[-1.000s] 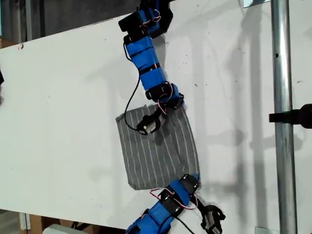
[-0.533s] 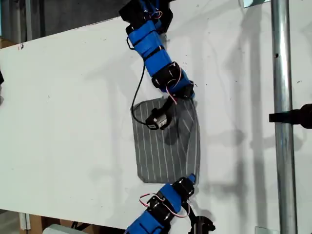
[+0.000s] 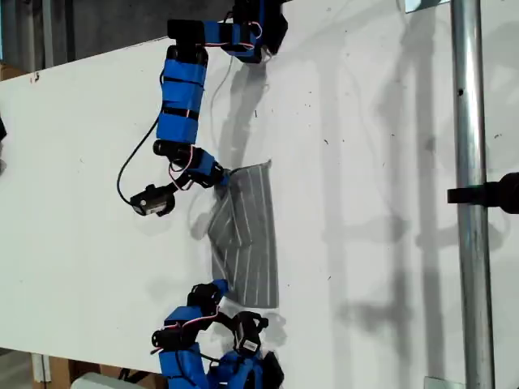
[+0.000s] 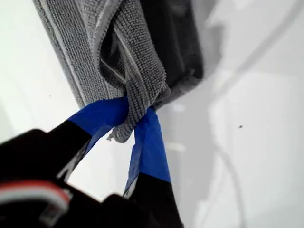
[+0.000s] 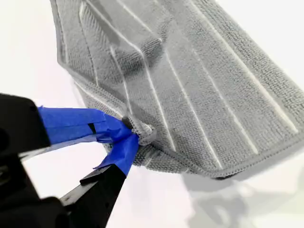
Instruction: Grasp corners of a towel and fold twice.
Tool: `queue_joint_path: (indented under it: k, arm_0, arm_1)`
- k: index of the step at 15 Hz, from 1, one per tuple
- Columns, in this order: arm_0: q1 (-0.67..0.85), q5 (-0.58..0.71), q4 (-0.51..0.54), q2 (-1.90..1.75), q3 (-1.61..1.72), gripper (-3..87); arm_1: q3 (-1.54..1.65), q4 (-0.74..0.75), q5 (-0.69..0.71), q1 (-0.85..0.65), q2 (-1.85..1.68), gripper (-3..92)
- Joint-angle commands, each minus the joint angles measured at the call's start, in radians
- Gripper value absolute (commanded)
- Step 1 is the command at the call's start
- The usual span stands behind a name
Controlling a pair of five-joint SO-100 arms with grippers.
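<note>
Towel (image 3: 247,235) lies half-folded on the white desk (image 3: 389,203), between two arms in the exterior view. My first gripper (image 4: 130,126) has its jaws pinched on a bunched corner (image 4: 124,129); my second gripper (image 5: 124,135) clamps another corner (image 5: 145,134). Which arm is which is unclear; the lower layer is hidden beneath the fold.
</note>
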State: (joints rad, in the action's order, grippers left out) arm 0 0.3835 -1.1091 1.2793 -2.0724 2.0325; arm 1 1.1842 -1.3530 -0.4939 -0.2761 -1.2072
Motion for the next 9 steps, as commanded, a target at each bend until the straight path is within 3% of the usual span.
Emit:
queue_joint_path:
  k: [1,3,5,9]
  arm_0:
    - [0.172,0.104,0.014,-0.074,-0.015,-2.9]
    - [0.285,0.170,0.011,-0.144,0.003,-2.9]
    - [0.279,0.183,0.009,-0.230,0.051,-2.9]
    - [0.064,-0.014,-0.018,-0.414,0.319,-2.9]
  arm_1:
    - [-0.091,0.094,0.100,-0.103,-0.067,-0.2]
    - [-0.167,0.130,0.163,-0.172,-0.061,-0.2]
    - [-0.140,0.156,0.173,-0.166,-0.120,-0.2]
    - [0.072,0.100,0.069,-0.015,-0.137,-0.2]
